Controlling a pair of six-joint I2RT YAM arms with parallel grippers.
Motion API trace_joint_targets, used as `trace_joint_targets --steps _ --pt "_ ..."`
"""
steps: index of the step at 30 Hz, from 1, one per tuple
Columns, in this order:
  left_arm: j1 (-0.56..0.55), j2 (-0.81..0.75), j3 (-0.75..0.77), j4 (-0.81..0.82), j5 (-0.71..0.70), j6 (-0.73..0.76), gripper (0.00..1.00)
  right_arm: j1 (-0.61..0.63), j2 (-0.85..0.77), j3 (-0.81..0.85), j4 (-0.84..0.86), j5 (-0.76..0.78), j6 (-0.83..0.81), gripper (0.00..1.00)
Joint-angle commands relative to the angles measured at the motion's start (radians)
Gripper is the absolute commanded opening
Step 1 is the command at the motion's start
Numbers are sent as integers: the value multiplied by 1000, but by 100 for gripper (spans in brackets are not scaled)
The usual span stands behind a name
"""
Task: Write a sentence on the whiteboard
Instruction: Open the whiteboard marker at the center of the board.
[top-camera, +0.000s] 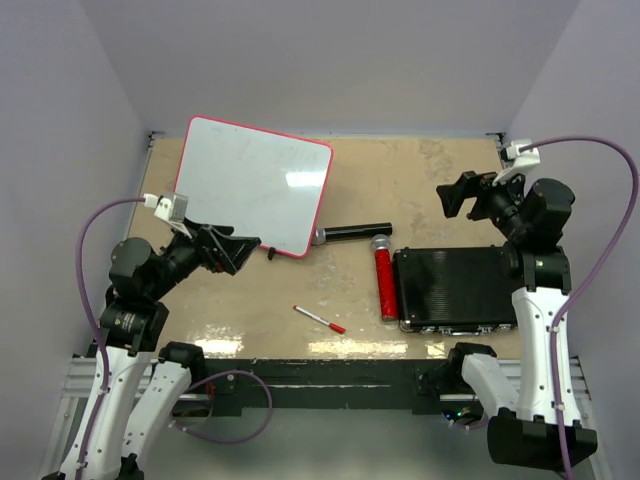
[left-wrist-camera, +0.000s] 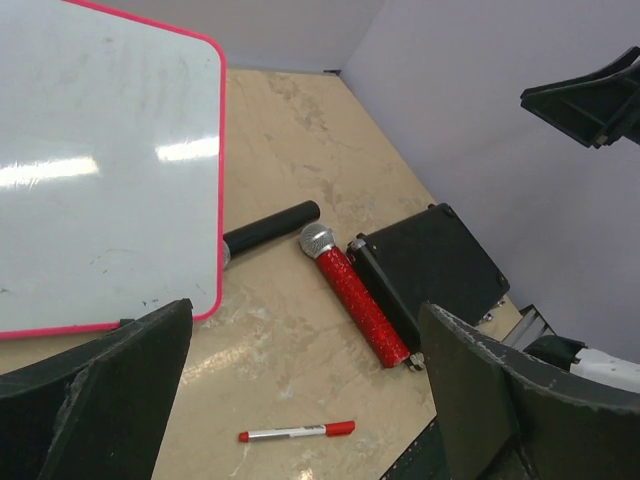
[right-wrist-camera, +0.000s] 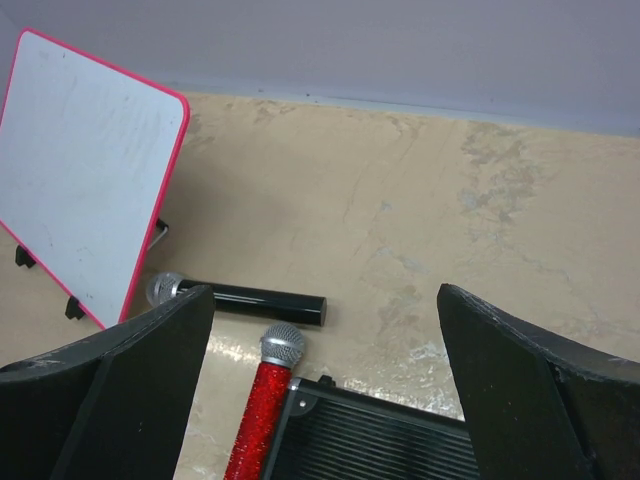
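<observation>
Left gripper (top-camera: 232, 250) and right gripper (top-camera: 456, 194) both hang with jaws spread wide and nothing between them, the left just off the near corner of the whiteboard (top-camera: 255, 180), which sits at the far left of the table (top-camera: 420, 170), seemingly propped on a small stand (right-wrist-camera: 157, 232), its face bare of writing. Stiff, light and glossy, it will likely slide or rock under pen pressure, so I would steady it by the red frame at that near edge, not the slick face. A thin capped pen (top-camera: 320, 320) lies flat near the front edge, best pinched mid-barrel.
</observation>
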Motion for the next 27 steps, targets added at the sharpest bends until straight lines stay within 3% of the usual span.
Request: trace_joint_targets --steps 1,13,16,17,20,23,27 --pt "-1 -6 4 -41 40 1 100 -1 -8 -8 4 -12 -1 99" --pt "0 -24 -16 -38 52 -8 100 -1 0 -24 -7 -92 -79 99" --pt "-1 -18 -29 -27 98 1 100 -1 9 -25 -67 -291 -247 99" --pt "-1 -12 -31 -30 107 2 100 -1 14 -25 -115 -450 -307 99" --pt "-1 -17 -37 -50 113 2 100 13 32 14 -259 -564 -478 99" --pt "-1 -24 -52 -87 116 1 100 83 49 44 -353 -585 -601 99" --pt "-4 -43 -85 -129 112 -5 100 319 44 1 -371 -548 -671 99"
